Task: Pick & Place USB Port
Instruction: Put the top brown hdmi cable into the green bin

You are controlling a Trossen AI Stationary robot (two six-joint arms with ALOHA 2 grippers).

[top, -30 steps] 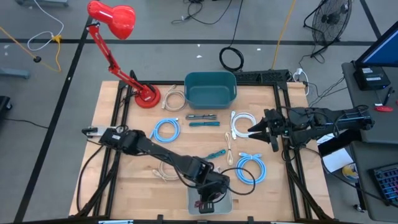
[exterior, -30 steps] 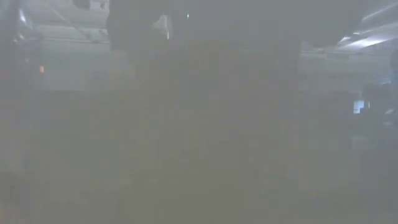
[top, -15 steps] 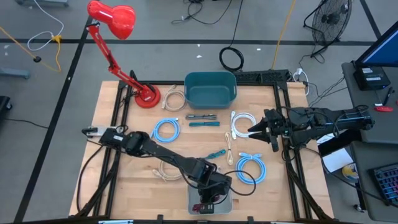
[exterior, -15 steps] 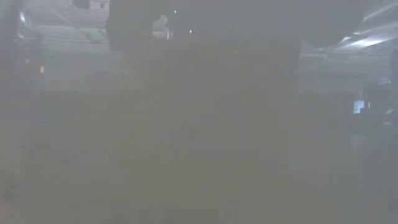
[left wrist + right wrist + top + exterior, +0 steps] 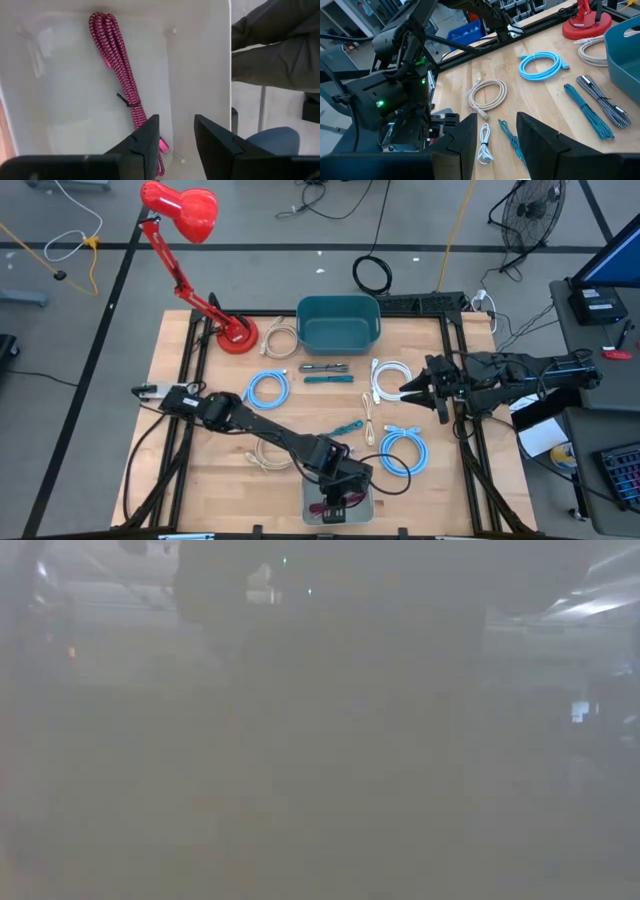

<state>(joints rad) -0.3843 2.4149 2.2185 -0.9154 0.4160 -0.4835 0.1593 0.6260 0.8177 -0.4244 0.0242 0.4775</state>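
On the worktop (image 5: 200, 450), the left gripper (image 5: 176, 145) hangs over the white tray (image 5: 312, 498) at the near edge. Its fingers (image 5: 145, 142) are spread with a gap between them, gripping nothing. The pink braided cable (image 5: 120, 85) lies bundled inside the tray, just beyond the fingertips, one end passing beside the finger. Farther along lie a blue coiled cable (image 5: 268, 388), two dark cables (image 5: 322, 372), a teal bin (image 5: 338, 322) and another blue coil (image 5: 403, 450). The right gripper (image 5: 408, 390) waits above the worktop's right side, fingers (image 5: 465, 137) parted and empty.
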